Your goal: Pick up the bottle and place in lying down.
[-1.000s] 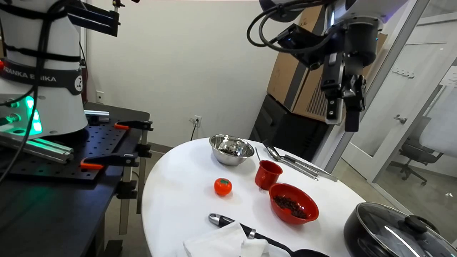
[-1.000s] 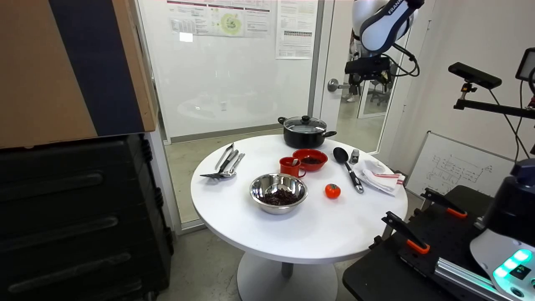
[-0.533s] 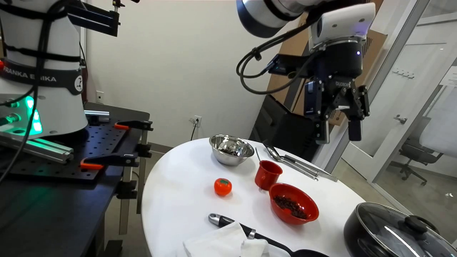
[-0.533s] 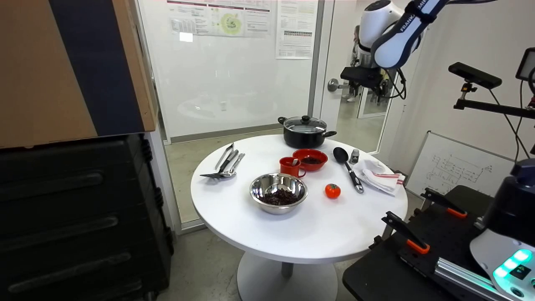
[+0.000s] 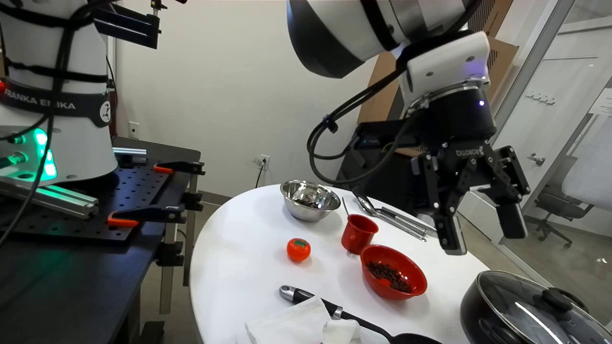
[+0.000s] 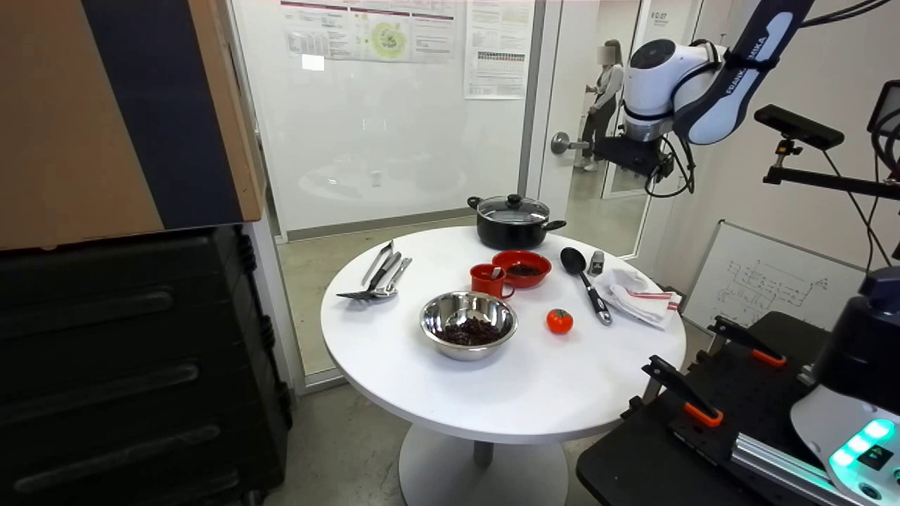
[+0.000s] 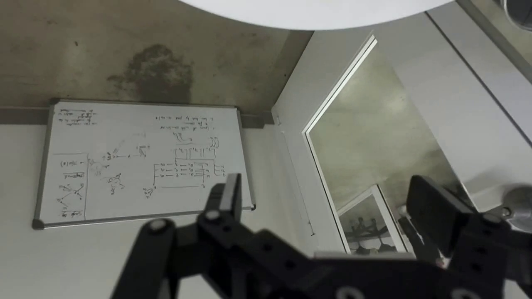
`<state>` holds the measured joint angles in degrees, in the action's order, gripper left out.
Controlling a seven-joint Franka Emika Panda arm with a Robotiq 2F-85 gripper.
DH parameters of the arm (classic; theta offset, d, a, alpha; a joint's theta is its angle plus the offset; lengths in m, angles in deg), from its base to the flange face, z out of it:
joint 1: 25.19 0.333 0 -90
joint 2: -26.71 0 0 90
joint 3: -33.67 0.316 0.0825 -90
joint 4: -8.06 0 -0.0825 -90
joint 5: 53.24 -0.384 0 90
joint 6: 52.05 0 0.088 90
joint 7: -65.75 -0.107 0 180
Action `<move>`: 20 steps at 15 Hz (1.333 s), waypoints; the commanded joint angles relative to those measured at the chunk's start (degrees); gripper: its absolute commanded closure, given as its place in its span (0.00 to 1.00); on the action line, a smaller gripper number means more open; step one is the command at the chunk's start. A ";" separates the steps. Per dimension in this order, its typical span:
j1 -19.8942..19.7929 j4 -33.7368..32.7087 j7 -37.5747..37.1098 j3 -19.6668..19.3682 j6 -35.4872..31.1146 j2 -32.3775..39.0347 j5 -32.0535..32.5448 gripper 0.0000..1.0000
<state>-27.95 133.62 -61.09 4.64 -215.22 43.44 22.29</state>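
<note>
Black two-fingered gripper [image 5: 484,234], tilted, hangs higher than the round white table [image 6: 394,344], its fingers [image 5: 511,222] spread wide with only air between. Near the table's edge, a small grey bottle [image 6: 597,263] stands upright between the black long-handled spoon [image 6: 573,261] and red-striped white cloth [image 6: 641,303].

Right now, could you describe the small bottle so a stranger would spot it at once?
In an exterior view, start with the round white table and find the black spoon lying beside the white towel with red stripes. The small bottle is next to the spoon's rounded head, near the towel. Short and greyish, it stands out from the long black spoon and rumpled cloth.
</note>
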 commanded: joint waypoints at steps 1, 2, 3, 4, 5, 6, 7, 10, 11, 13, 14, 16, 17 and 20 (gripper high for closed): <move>2.79 0.67 -12.39 -1.43 1.73 2.85 10.85 0.00; 2.61 1.39 -12.16 -0.67 2.30 2.85 10.12 0.00; 1.46 0.86 -9.15 -0.47 0.83 2.34 8.25 0.00; 1.80 1.23 -9.93 -0.42 1.16 2.90 8.58 0.00; 2.03 1.35 -10.24 -0.40 1.37 3.22 8.62 0.00; 2.17 1.35 -10.29 -0.40 1.47 3.30 8.62 0.00; 2.19 1.32 -10.29 -0.41 1.49 3.30 8.63 0.00; 3.09 0.96 -13.14 -0.36 2.51 4.41 10.41 0.00; 3.80 0.39 -15.78 -0.54 3.34 5.04 12.59 0.00; 5.05 -0.58 -21.37 -0.42 4.98 6.59 17.44 0.00; 5.84 -0.92 -24.76 -0.14 6.35 7.39 19.96 0.00; 7.04 -1.53 -28.61 1.05 9.56 8.57 22.26 0.00; 6.49 -2.50 -23.59 2.83 11.67 7.93 17.92 0.00; 1.44 -5.63 -22.19 11.46 18.04 9.31 17.27 0.00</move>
<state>-21.43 131.68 -83.73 8.12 -202.90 51.09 40.13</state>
